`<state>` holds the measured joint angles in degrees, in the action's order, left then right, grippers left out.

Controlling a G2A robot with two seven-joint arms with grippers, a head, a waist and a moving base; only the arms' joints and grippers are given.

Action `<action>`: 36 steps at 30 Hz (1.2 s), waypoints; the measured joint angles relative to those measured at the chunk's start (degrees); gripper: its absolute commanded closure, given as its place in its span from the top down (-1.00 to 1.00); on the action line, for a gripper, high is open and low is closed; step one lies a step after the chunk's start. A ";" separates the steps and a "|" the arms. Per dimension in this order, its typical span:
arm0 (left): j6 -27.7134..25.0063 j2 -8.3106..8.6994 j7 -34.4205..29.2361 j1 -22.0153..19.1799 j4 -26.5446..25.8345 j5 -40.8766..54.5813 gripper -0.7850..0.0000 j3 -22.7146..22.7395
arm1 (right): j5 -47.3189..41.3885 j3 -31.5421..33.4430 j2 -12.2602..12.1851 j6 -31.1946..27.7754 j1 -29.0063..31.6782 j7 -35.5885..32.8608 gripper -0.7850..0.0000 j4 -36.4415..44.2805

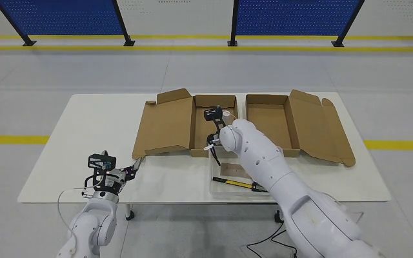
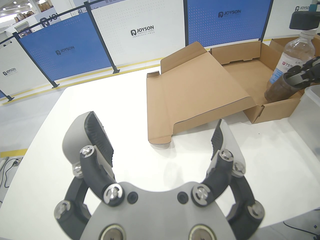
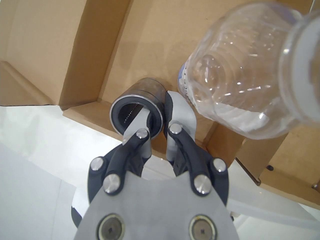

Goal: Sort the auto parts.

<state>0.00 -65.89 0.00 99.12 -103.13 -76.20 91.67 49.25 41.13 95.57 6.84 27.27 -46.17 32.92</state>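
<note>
My right gripper (image 3: 156, 108) is shut on a dark metal cylinder sleeve (image 3: 147, 88), one finger inside its bore and the other outside its wall. It holds the sleeve over the near corner of the left cardboard box (image 1: 222, 103), close beside a clear plastic bottle (image 3: 240, 71) standing in that box. In the left wrist view the sleeve (image 2: 276, 92) and bottle (image 2: 293, 56) show at the far right. My left gripper (image 2: 160, 136) is open with nothing between its fingers, well above the bare table near the front left (image 1: 133, 170).
A second open cardboard box (image 1: 271, 126) lies to the right of the first. A clear plastic bin (image 1: 226, 188) at the table's front holds a yellow-handled tool (image 1: 233, 184). The left box's flap (image 2: 200, 88) slopes toward my left gripper. The table's left part (image 1: 84, 135) is bare.
</note>
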 measured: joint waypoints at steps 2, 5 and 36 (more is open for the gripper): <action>0.00 0.00 0.00 0.00 0.00 0.00 1.00 0.00 | -0.11 -0.15 0.40 -0.17 -0.39 0.16 -0.55 -0.93; 0.00 0.00 0.00 0.00 0.00 0.00 1.00 0.00 | -0.24 -0.22 0.87 -0.39 -0.89 0.51 -0.41 -1.85; 0.00 0.00 0.00 0.00 0.00 0.00 1.00 0.00 | 27.60 20.60 -10.98 0.79 27.63 -21.74 -0.20 57.44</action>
<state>0.00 -65.89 0.00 99.12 -103.13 -76.20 91.67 76.84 61.73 84.60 7.63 54.90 -67.91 90.36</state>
